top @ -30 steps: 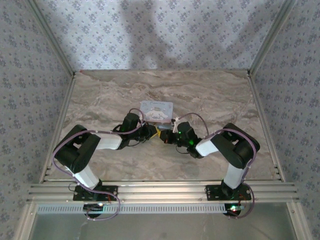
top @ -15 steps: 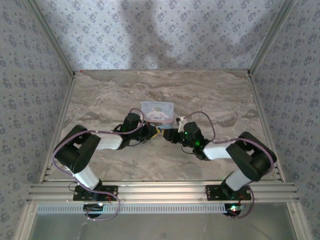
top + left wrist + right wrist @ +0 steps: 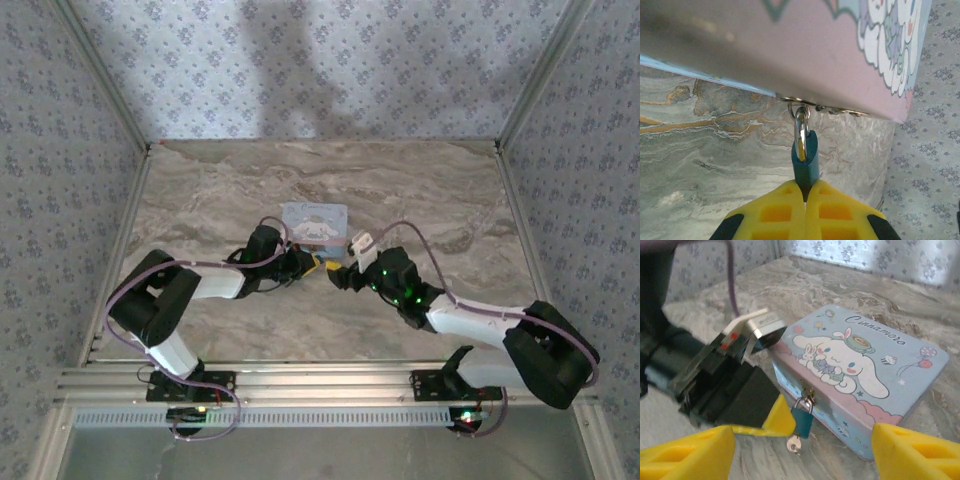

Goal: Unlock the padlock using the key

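padlock: the little teal padlock [image 3: 802, 421] hangs from the hasp on the near wall of the pale blue tin [image 3: 892, 367], mid-bench, shackle through the ring and not yet sprung.
key: a small silvery key [image 3: 794, 444] sticks out of the padlock's underside, nobody on it right now.
left gripper: the left gripper [image 3: 805, 191] has its yellow fingers pressed together, pinching the padlock body [image 3: 805, 161] and steadying it.
right gripper: the right gripper [image 3: 802, 452] is spread wide, fingers either side of the lock and key, apart from both.
step: my read, the key is seated and the turn comes next.
next move: close on the key's head squarely, then twist while the left gripper resists.
bench: grey-brown marbled bench [image 3: 220, 190], bare around the tin.
room: floral papered walls [image 3: 330, 60], aluminium rails along the near edge.
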